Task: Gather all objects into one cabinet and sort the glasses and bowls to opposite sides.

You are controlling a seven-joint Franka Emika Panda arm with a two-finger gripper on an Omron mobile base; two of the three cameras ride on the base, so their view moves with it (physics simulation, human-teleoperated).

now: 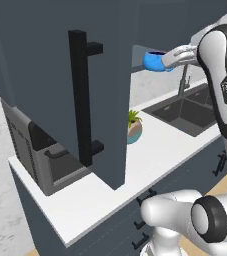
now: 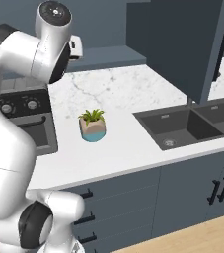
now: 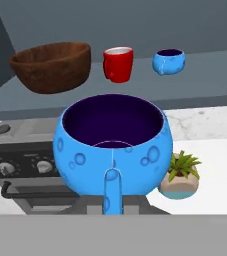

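Blue cup [image 3: 114, 150] held up high at the open cabinet, pinched by the tool [image 1: 169, 60], with the tool pressed tight on its handle. Seen close from the hand camera, shiny, round, dark inside, just in front of the cabinet shelf [image 3: 135, 85]. Seen from the left base camera too, at the shelf's edge beside the cabinet door [image 1: 65, 80].

On the shelf beyond it, three things in a row, apart from each other: wide brown wooden bowl [image 3: 52, 66] at one end, small red cup [image 3: 118, 63] in the middle, second small blue cup [image 3: 169, 61] at the other end. All three upright.

Swung open toward the robot, the tall dark blue door, with a long black bar handle [image 1: 81, 97]. Blocks much of the left base camera's look at the shelf.

Below, a white marble surface [image 2: 118, 143]. On it, a little green plant in a teal and tan pot [image 2: 93, 126], standing alone near the middle. Beside it to one side, a black and grey toaster oven [image 1: 40, 155] with round knobs. To the other side, a dark double sink [image 2: 192, 123] set into the surface, with a tap behind it. Under the surface, dark blue drawers and doors with black handles [image 2: 217, 190]. Wood floor at the bottom corner.
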